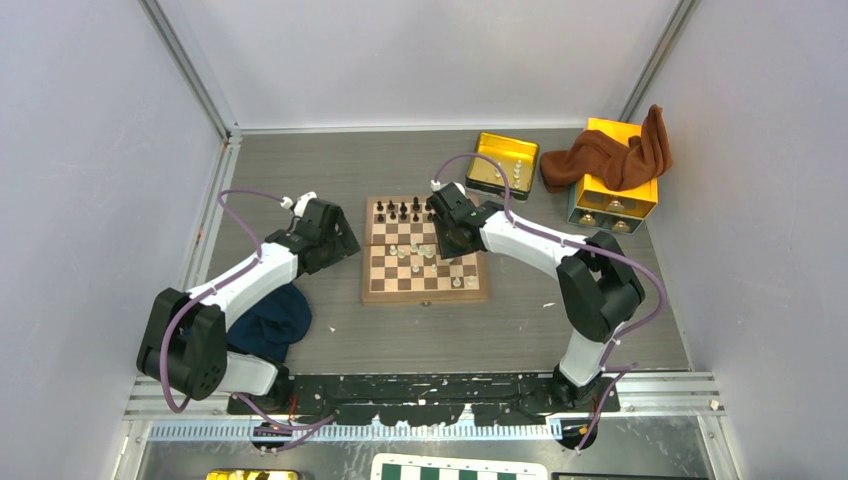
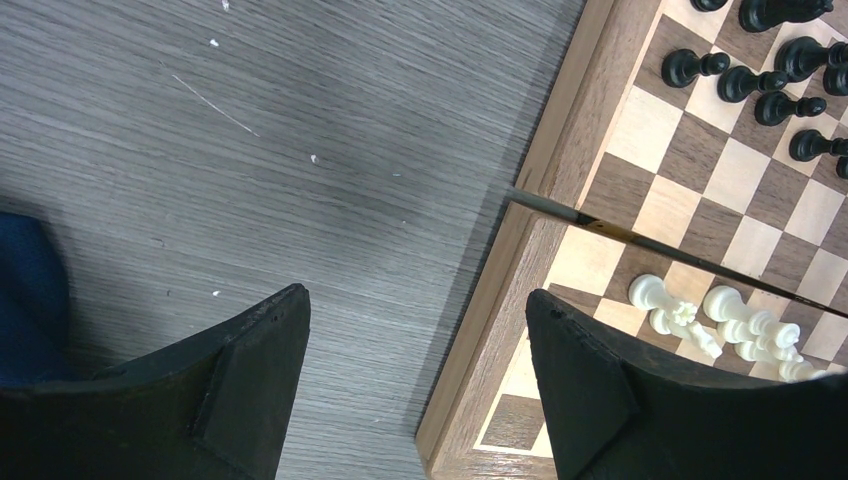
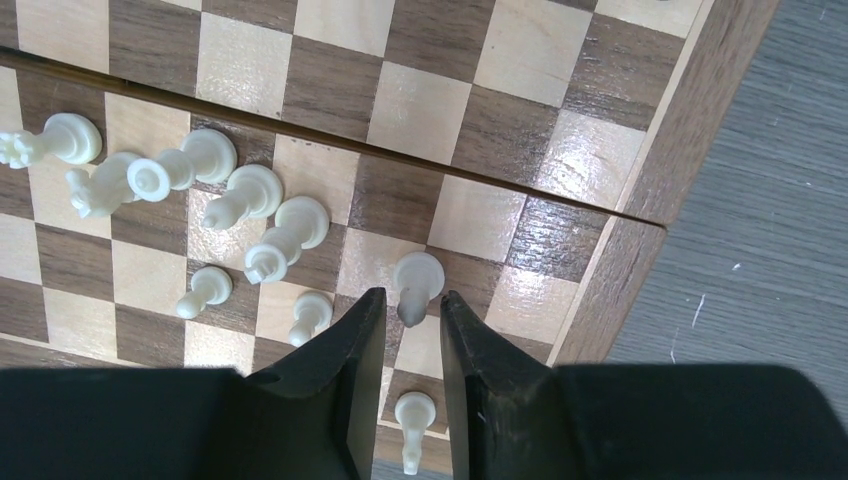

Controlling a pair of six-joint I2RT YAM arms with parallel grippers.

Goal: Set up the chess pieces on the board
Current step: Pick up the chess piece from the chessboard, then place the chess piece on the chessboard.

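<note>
- Pawn [image 3: 416,285], cream-white, is seen on the board [image 3: 690,110] near its right border, on the white side. It appears upright, with its long axis pointing up at the wrist camera and its head just between the fingertips.
- Right gripper [image 3: 410,300] is held directly over that pawn. The jaws are narrowly parted and straddle the head, and a sliver of gap is seen on each side, so no pinch is judged yet.
- The next move is judged to turn on this: the pawn lies straight below, centred in the gap, and only a short drop and a squeeze are needed.
- A second white pawn [image 3: 412,410] is seen closer to the board edge, under the jaws, and could be knocked.
- White pieces [image 3: 250,195] are clustered mid-board. Black pieces [image 2: 745,85] are lined up at the far rows.
- Left gripper [image 2: 415,295] is spread wide with nothing in it. It is parked over the bench [image 2: 300,150] just off the board's left border, farther from the pawn.
</note>
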